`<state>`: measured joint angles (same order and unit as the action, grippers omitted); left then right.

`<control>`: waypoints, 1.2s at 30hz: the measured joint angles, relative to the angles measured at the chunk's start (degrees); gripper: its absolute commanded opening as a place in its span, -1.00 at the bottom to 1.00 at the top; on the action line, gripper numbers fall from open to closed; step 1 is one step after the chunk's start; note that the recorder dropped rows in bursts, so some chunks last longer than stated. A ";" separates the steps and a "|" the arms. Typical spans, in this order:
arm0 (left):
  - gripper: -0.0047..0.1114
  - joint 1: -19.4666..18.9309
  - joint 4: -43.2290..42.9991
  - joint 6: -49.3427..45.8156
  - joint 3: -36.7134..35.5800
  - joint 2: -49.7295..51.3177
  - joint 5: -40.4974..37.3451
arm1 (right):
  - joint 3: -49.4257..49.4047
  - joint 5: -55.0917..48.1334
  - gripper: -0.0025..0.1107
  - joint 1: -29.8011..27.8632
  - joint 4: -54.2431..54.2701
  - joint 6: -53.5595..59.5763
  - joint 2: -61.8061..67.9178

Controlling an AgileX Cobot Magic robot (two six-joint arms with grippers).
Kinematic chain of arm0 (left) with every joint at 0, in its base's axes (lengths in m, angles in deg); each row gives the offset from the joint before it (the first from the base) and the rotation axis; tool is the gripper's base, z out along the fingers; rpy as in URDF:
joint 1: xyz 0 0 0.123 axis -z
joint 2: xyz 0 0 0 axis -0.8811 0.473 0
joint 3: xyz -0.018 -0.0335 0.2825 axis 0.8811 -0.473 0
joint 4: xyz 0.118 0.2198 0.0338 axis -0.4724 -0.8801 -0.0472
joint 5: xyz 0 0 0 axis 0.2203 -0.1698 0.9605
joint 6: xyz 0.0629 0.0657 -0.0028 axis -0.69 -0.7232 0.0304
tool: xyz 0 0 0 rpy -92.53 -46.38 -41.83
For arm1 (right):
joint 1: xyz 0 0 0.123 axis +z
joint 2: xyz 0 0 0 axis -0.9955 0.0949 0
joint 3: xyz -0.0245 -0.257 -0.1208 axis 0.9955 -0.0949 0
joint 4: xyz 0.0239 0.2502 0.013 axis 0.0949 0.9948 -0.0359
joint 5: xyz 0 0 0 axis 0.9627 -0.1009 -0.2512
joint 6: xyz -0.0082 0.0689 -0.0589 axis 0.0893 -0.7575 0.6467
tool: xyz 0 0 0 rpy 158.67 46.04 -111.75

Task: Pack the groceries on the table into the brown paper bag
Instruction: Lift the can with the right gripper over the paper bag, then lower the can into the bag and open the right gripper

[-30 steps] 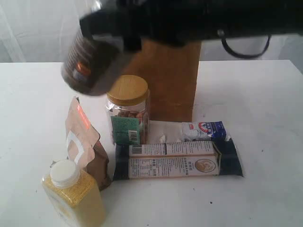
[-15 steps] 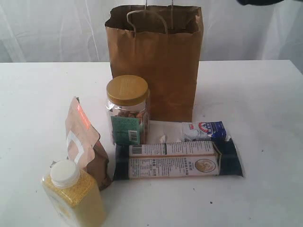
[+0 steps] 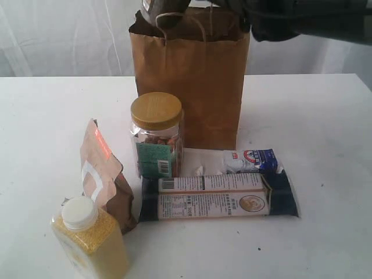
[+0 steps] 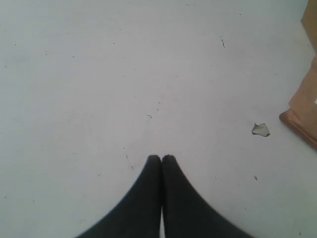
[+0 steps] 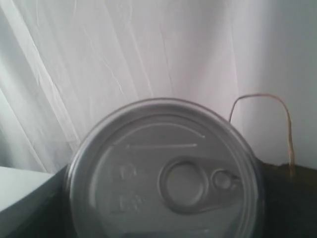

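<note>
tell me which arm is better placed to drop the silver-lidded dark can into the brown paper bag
Right. The right jaws hold the silver-lidded dark can above the mouth of the tall brown paper bag; the left jaws are shut, empty, over the white tabletop.

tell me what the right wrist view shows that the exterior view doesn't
Only the right wrist view: the top of the can face-on, with its pull tab.

Only the exterior view: the body of the bag, the jar, pouch, bottle, long packet, small packet and the table.

Both: the white curtain, a bag handle, and the can itself, though the exterior view cuts it off at its top edge above the bag's mouth.
</note>
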<state>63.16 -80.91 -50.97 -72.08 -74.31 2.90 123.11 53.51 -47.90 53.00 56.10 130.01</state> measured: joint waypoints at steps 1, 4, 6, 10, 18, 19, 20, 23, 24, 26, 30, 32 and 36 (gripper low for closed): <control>-0.92 0.00 0.00 0.00 0.00 0.00 0.00 | 0.00 -0.12 -0.96 0.00 -0.08 0.00 1.01; -0.92 0.00 0.00 0.00 0.00 0.00 0.00 | 0.00 -1.43 -0.96 0.00 -0.08 0.00 3.45; -0.92 0.00 0.00 0.00 0.00 0.00 0.00 | -0.12 -1.83 -0.96 0.00 -0.08 0.00 4.38; -0.92 0.00 0.00 0.00 0.00 0.00 0.00 | -0.38 -1.22 -0.96 0.00 -0.21 0.00 4.67; -0.92 0.00 0.00 0.00 0.00 0.00 0.00 | -0.38 -1.28 -0.96 0.00 -0.28 0.00 4.67; -0.92 0.00 0.00 0.00 0.00 0.00 0.00 | -0.38 -2.82 -0.96 0.00 -0.28 0.08 4.67; -0.92 0.00 0.00 0.00 0.00 0.00 0.00 | -0.38 -3.33 -0.96 0.00 -0.28 0.08 4.67; -0.92 0.00 0.00 0.00 0.00 0.00 0.00 | -0.38 -4.25 -0.92 0.00 -0.28 0.53 4.67; -0.92 0.00 0.00 0.00 0.00 0.00 0.00 | -0.38 -4.25 -0.83 0.00 -0.28 0.86 4.67; -0.92 0.00 0.00 0.00 0.00 0.00 0.00 | -0.38 -4.39 -0.68 0.00 -0.28 2.74 4.67; -0.92 0.00 0.00 0.00 0.00 0.00 0.00 | -0.38 -4.11 -0.59 0.00 -0.28 3.55 4.67; -0.92 0.00 0.00 0.00 0.00 0.00 0.00 | -0.38 -2.79 -0.56 0.00 -0.28 3.55 4.67; -0.92 0.00 0.00 0.00 0.00 0.00 0.00 | -0.38 -0.99 -0.29 0.00 -0.28 3.67 4.67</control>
<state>63.16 -80.91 -50.97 -72.08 -74.31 2.90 122.73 52.53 -47.90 52.72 59.78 134.68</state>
